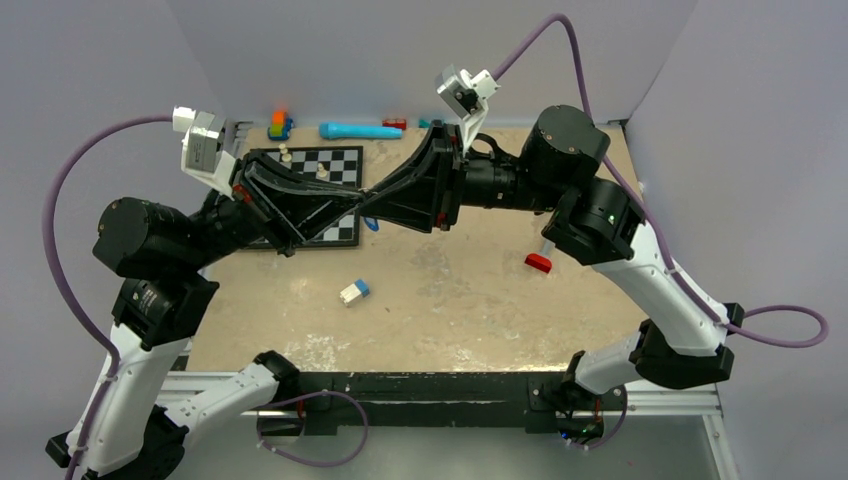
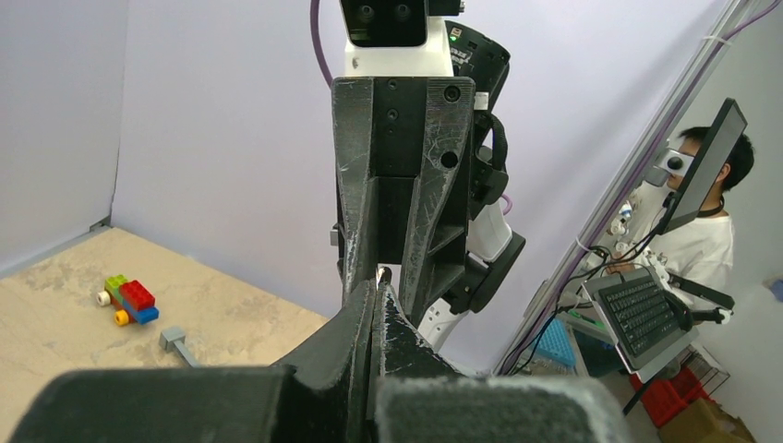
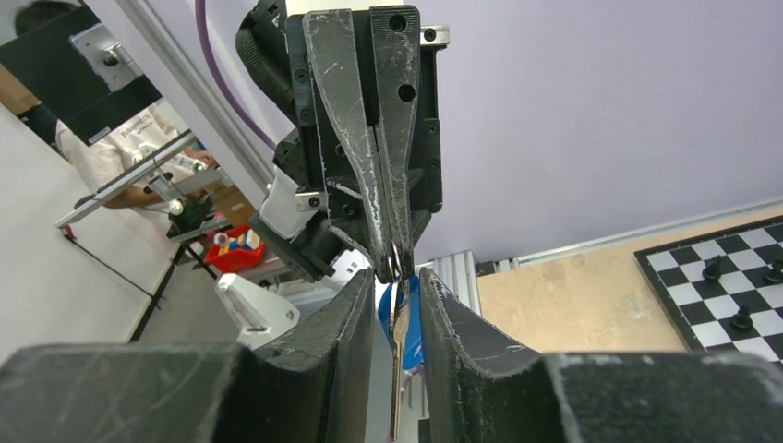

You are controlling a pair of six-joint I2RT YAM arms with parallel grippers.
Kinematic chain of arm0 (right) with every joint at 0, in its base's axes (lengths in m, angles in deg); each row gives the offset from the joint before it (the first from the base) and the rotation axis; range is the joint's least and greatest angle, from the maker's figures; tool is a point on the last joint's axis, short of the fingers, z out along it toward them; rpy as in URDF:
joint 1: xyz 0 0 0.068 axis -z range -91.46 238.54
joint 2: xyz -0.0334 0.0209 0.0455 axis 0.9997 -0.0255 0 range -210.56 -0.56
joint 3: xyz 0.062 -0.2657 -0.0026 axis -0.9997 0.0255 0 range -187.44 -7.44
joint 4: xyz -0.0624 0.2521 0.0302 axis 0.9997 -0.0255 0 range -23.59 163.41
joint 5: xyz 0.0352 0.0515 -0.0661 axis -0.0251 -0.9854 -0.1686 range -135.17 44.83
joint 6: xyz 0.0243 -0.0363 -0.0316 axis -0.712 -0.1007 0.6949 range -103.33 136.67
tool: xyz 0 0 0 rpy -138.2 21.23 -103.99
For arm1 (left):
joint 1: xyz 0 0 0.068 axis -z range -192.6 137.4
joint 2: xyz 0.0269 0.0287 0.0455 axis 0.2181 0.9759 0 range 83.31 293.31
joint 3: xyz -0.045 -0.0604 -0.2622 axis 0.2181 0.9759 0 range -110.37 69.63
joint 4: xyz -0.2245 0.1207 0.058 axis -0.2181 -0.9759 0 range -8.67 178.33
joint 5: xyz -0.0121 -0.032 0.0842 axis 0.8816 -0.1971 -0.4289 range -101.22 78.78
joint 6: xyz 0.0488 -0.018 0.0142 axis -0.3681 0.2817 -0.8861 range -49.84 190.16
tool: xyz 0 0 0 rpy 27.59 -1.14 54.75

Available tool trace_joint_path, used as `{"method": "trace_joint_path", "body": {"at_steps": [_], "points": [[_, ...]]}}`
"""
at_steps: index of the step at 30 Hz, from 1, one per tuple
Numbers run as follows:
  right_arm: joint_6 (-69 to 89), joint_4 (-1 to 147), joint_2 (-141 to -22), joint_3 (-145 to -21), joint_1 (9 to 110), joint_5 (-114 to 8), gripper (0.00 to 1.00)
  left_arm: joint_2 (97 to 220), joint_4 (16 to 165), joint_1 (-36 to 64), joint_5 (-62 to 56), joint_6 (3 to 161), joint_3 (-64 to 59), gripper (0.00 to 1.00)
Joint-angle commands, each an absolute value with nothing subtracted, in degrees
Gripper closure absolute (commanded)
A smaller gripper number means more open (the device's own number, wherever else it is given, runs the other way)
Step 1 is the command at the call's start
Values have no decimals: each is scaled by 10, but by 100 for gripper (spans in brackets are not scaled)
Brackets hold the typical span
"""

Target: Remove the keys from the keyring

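Observation:
Both arms meet tip to tip above the table, by the chessboard's near right corner. My left gripper [image 1: 352, 203] [image 2: 379, 281] is shut on the thin metal keyring [image 3: 395, 257], which shows as a small glint at its fingertips [image 2: 384, 272]. Two keys hang down from the ring between the right gripper's jaws: a blue-headed key [image 3: 417, 318] [image 1: 372, 225] and a plain pale one [image 3: 398, 355]. My right gripper [image 1: 375, 197] [image 3: 397, 281] stands narrowly open around them. A gap shows between its left finger and the pale key, and its right finger lies close against the blue head.
A chessboard [image 1: 325, 165] with a few pieces lies under the left gripper. A white-and-blue block [image 1: 354, 291] and a red piece [image 1: 538, 262] lie on the tan table. A blue cylinder [image 1: 360, 130] and a toy brick stack [image 1: 279, 124] sit along the back wall.

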State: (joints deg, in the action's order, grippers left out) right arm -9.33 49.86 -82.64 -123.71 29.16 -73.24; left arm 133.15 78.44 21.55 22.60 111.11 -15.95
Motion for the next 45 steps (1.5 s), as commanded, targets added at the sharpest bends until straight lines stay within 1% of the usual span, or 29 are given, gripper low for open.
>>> {"method": "trace_joint_path", "body": {"at_steps": [1,5,8,19,21,23,25,26,27,28,30,32,36,40,43,45], "points": [[-96,531,-802,-1241,289,-738,72,1328,802,213,224,1115,-162,100],[-97,534,-803,-1242,289,-741,72,1327,798,213,226,1115,-161,100],[-99,538,-803,-1241,289,-742,74,1325,798,213,224,1115,-160,100],[-99,531,-802,-1237,289,-742,99,1324,791,213,219,1115,-155,100],[-99,530,-801,-1233,289,-739,100,1324,786,213,217,1113,-154,98],[-99,529,-798,-1228,289,-737,100,1324,781,213,219,1109,-156,87],[-99,527,-796,-1227,289,-737,100,1323,761,213,218,1097,-163,70],[-97,525,-794,-1227,289,-737,100,1322,747,213,216,1087,-169,63],[-97,521,-791,-1226,289,-736,100,1321,729,213,213,1077,-176,53],[-95,518,-789,-1226,289,-735,100,1320,713,213,210,1066,-183,46],[-92,513,-785,-1224,289,-734,100,1321,673,213,205,1041,-203,36],[-90,507,-782,-1222,289,-733,100,1328,628,213,202,1010,-230,29],[-84,491,-778,-1221,289,-733,100,1352,524,213,195,938,-311,27],[-81,479,-778,-1221,289,-733,100,1385,469,213,227,900,-384,33],[-79,470,-779,-1226,289,-733,100,1426,423,213,284,880,-450,38],[-76,459,-783,-1231,289,-732,100,1455,391,213,310,869,-490,39]]}}
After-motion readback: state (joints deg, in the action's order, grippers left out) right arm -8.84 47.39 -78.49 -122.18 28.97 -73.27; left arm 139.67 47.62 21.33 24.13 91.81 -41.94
